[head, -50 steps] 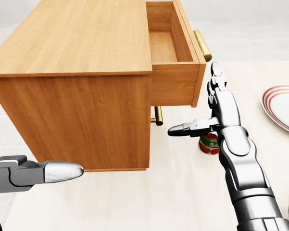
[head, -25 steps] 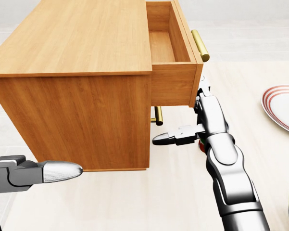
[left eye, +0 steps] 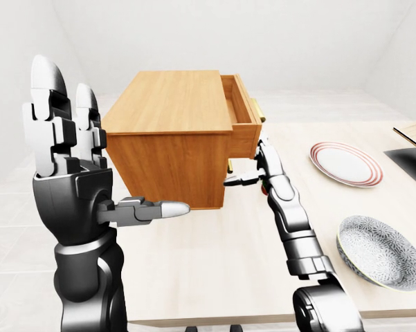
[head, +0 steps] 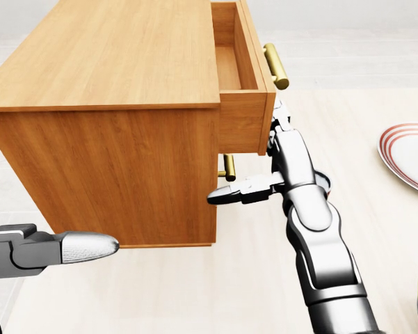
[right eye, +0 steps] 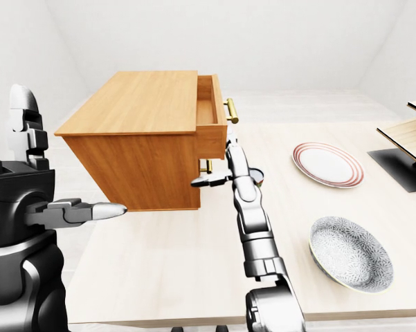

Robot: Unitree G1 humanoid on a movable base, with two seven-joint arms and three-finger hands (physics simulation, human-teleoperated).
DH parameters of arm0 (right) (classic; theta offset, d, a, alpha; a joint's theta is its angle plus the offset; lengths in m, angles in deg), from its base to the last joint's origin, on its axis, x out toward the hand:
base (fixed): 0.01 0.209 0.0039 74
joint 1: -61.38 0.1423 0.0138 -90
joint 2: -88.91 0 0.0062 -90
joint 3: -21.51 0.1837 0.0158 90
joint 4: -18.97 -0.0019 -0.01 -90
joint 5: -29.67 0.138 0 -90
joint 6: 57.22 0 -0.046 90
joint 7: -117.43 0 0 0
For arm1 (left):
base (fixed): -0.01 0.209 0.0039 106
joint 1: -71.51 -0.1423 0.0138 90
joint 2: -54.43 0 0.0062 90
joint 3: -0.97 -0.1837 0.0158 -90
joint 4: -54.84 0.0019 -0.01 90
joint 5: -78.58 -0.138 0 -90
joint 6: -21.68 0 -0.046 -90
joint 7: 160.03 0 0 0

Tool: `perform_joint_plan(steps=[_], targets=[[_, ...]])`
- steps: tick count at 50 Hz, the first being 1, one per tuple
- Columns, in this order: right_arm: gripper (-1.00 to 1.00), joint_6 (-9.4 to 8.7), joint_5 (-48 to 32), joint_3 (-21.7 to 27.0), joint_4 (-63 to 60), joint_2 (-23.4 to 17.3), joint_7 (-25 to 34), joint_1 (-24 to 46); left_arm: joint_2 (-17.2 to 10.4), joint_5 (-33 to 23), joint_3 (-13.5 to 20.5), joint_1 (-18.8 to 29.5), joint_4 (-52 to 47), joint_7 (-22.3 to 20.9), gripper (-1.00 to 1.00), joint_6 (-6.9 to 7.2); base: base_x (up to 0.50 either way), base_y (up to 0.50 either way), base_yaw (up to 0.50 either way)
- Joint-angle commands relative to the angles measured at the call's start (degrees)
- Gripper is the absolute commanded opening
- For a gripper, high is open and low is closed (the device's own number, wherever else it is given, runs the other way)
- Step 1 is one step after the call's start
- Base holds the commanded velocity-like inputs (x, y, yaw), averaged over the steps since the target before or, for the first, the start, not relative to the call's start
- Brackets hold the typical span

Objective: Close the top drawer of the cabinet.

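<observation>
Top drawer (head: 247, 104) of the cabinet (head: 111, 118) sits at the cabinet's right end in the head view, and it's pulled partway out, its wooden inside open to the camera, its brass handle (head: 276, 66) sticking off the face panel. Right hand (head: 275, 156) is right there: fingers (head: 279, 118) stretched flat and pressed up against the drawer's front panel, just below that handle, while the thumb (head: 240, 191) juts out sideways to the left under the drawer, gripping nothing. Open palm, nothing held. Just beside the thumb, a second brass handle (head: 228, 167) pokes out from the lower drawer. Behind the wrist a small dark rim shows, too hidden to identify.

Over on the left, the left hand (left eye: 73, 162) is raised high in the left-eye view, fingers (left eye: 45, 114) pointing straight up, thumb (left eye: 149, 209) pointing rightwards, spread wide and empty, well apart from the cabinet.

Out across the pale table (right eye: 180, 263): a white plate with red rings (right eye: 329, 164) lies to the right of the arm, and nearer the bottom edge a patterned grey bowl (right eye: 349, 254).
</observation>
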Motion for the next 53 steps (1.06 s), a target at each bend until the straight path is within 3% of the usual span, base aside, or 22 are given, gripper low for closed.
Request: perform_joint_plan(steps=[1,13,29,42,53], targets=[[1.00,-0.07,0.74,-5.64,3.82,3.48,3.00,6.61,0.03,0.06,-0.10,0.07,0.32,0.03,1.00,0.00,0.00,0.00,0.00],[1.00,-0.07,1.56,-6.66,7.06,5.49,4.11,8.67,0.01,0.07,-0.14,0.00,0.24,0.05,1.00,0.00,0.00,0.00,0.00],[1.00,4.51,2.18,-6.52,14.28,7.04,4.43,11.37,0.03,0.22,-0.03,-0.02,0.07,0.03,1.00,0.00,0.00,0.00,0.00],[1.00,5.56,2.73,-6.65,16.90,7.63,5.05,13.09,0.00,0.21,-0.08,0.05,-0.07,0.10,1.00,0.00,0.00,0.00,0.00],[1.00,8.89,3.34,-6.79,22.32,8.59,6.73,15.31,-0.02,0.16,-0.01,0.14,0.34,0.18,1.00,0.00,0.01,0.00,0.01]])
